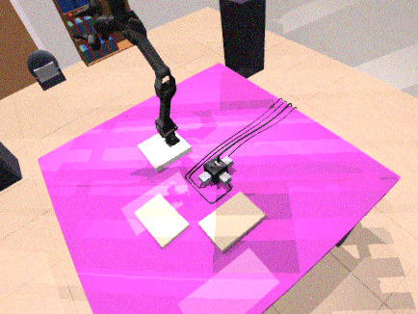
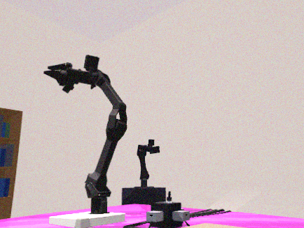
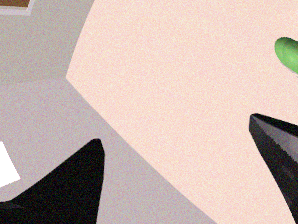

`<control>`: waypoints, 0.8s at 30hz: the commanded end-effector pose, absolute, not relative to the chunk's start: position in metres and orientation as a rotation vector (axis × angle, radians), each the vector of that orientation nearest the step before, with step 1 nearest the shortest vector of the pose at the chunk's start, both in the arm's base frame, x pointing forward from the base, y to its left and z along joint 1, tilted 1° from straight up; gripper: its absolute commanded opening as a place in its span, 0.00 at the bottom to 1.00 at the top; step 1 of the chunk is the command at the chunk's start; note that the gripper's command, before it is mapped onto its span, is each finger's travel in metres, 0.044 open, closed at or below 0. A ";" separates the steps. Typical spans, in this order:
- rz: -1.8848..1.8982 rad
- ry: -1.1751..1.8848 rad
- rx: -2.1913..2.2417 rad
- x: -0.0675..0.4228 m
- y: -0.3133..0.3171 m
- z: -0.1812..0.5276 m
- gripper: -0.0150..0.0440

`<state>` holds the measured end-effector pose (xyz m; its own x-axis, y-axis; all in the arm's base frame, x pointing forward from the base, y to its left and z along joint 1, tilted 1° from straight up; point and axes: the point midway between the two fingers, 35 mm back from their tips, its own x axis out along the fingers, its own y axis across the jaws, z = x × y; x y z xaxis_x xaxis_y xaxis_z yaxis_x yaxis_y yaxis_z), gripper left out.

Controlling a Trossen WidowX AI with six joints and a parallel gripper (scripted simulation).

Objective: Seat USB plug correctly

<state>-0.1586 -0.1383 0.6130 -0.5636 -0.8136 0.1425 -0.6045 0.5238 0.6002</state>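
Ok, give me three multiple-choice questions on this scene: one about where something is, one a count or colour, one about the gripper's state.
1. Where is the power cube?
A. On the pink table, beside the arm's white base plate
B. On the floor
C. On a tan tile

2. How many flat tan tiles lie on the table?
A. None
B. Two
C. Five

3. What state is the gripper in?
A. Shut on the plug
B. Open, holding nothing
C. Shut on a cable

Answers: 1 A, the top view shows it on the pink surface; 2 B, one sits beside the other; 3 B, it is raised high, fingers wide apart.
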 end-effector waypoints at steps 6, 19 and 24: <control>-0.699 -2.261 1.405 -0.158 -0.180 0.589 1.00; -0.848 -1.767 1.984 -0.079 -0.301 0.506 1.00; -0.929 -1.488 2.173 -0.017 -0.333 0.466 1.00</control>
<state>-0.0441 -0.3189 0.4870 0.1546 -0.9537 -0.2579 -0.7336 -0.2857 0.6167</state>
